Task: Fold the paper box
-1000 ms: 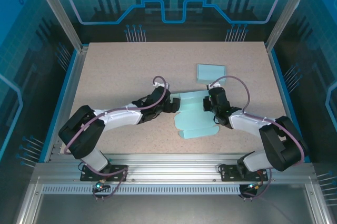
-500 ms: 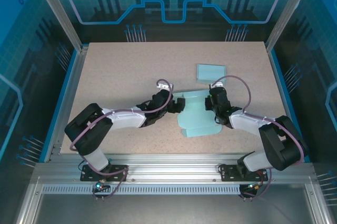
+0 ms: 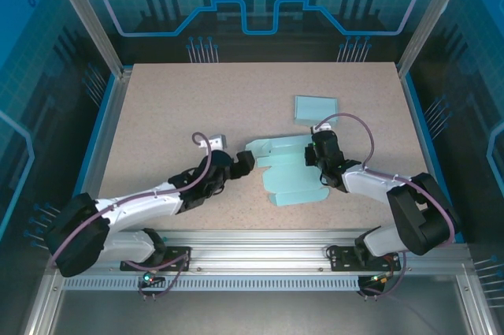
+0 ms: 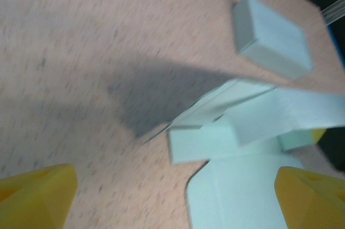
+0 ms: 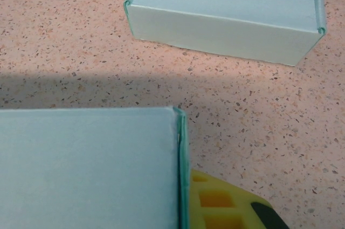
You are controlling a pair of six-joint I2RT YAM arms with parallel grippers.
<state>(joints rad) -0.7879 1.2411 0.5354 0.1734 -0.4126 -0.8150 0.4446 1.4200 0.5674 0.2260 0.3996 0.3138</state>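
The pale green paper box (image 3: pixel 290 177) lies partly folded in the middle of the table, with a flap raised at its far left (image 3: pixel 261 147). My left gripper (image 3: pixel 239 163) hovers just left of it, open and holding nothing. In the left wrist view the sheet (image 4: pixel 242 186) lies ahead between the yellow fingertips (image 4: pixel 38 194), which stand wide apart. My right gripper (image 3: pixel 313 155) is shut on the sheet's right side. The right wrist view has the upright folded wall (image 5: pixel 181 169) pressed against one yellow finger (image 5: pixel 226 205); the other finger is hidden behind the panel (image 5: pixel 86 164).
A finished small green box (image 3: pixel 316 106) sits on the table just beyond the right gripper, also seen as a box (image 5: pixel 226 8) and a box (image 4: pixel 272 43) in the wrist views. Metal frame posts and blue panels ring the table (image 3: pixel 173 106).
My left arm has pulled back leftward and toward the near edge, away from the sheet. The sheet's lifted left part has dropped lower. The right gripper has stayed in place.
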